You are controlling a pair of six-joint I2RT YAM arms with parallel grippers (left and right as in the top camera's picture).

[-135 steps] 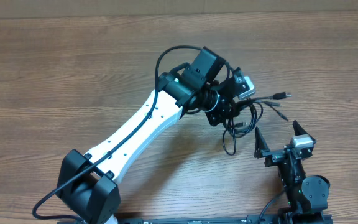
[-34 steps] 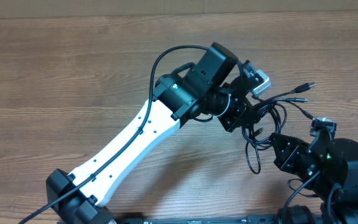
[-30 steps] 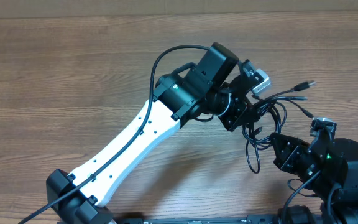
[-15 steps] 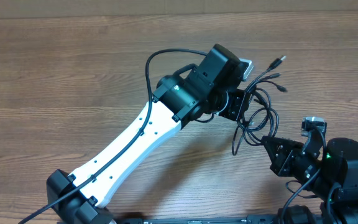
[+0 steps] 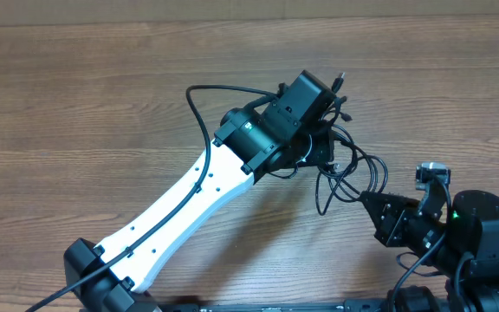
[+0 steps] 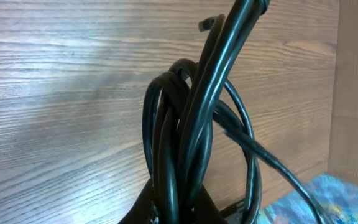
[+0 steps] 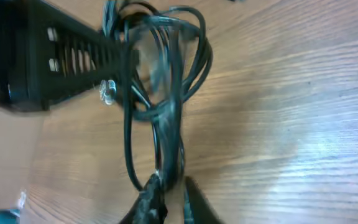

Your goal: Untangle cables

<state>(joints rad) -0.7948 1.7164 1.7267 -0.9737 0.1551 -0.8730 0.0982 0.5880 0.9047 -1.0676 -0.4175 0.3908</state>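
While the left hand (image 6: 174, 205) grips the cables (image 6: 188, 118), loops splay.

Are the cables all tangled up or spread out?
Tangled up. The cables sit in one bunch, with loops crossing over each other. The left wrist view shows several strands pressed close together.

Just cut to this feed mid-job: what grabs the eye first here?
The white left arm stretches diagonally across the wooden table, its gripper clamped on a bunch of black cables right of centre. Loops trail from it toward the right gripper, whose fingers sit at the bundle's lower end; whether they grip it is unclear.
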